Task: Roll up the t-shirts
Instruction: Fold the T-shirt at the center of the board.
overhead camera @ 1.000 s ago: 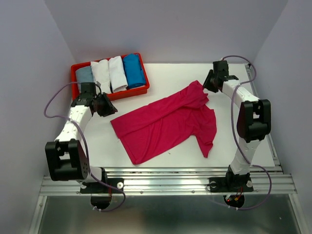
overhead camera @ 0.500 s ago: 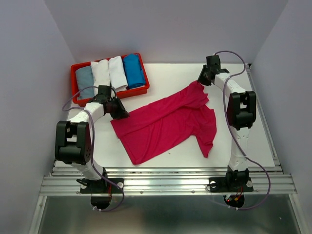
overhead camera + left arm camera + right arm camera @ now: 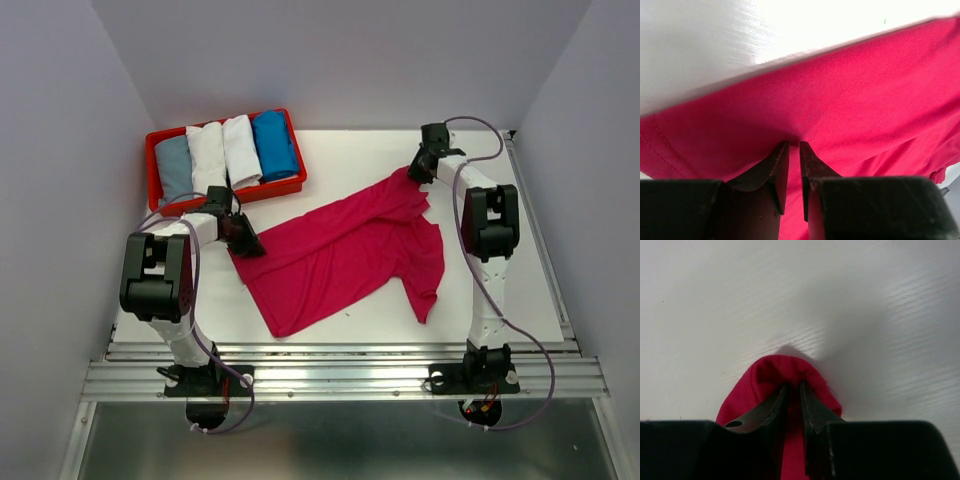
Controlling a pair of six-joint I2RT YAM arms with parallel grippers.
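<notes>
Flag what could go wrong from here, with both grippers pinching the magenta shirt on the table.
1. The right gripper bites only a small fold at the edge of the magenta-pink soft cloth t-shirt; it may slip out when pulled.
2. The shirt lies creased and askew, so the roll could come out lopsided.
3. The left gripper, pinching the cloth, sits close to the red plastic tray and could knock it when lifting.

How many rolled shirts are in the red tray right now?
4, side by side in the red tray: grey-blue roll leftmost, then white roll, second white roll, blue roll rightmost. More underneath cannot be ruled out.
</notes>
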